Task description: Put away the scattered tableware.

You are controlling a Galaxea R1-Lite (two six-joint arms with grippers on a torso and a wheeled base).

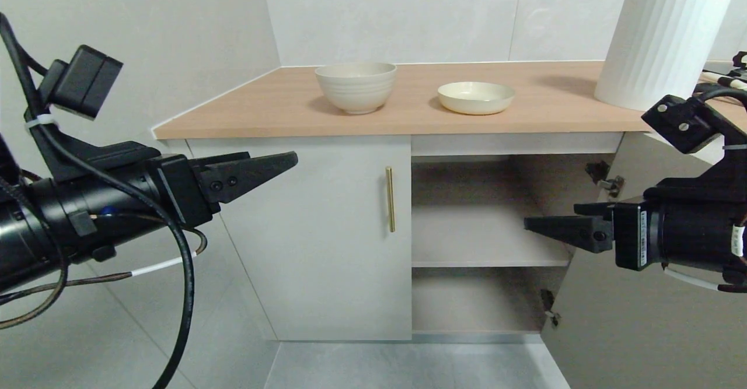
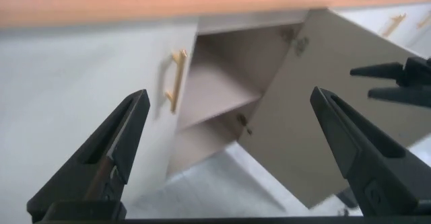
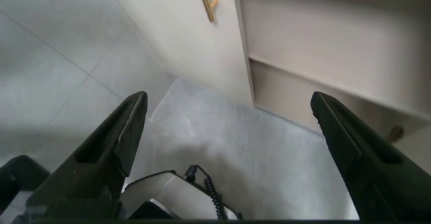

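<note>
- Left pincer [image 2: 229,103] — jaws spread wide, holding nothing — hangs before the shut cabinet door [image 1: 315,231].
- Right pincer [image 3: 229,103], equally wide, sits before the open compartment's shelf [image 1: 467,243].
- Bowl [image 1: 356,87] and shallow dish [image 1: 475,97] stand apart on the worktop [image 1: 262,112].

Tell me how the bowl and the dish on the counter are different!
The bowl is deep and tall; the dish is shallow and low. The bowl has ridged rings around its outside; the dish looks smooth. The bowl sits above the closed door; the dish sits above the open cupboard. Both are cream, upright, on the wooden countertop.
</note>
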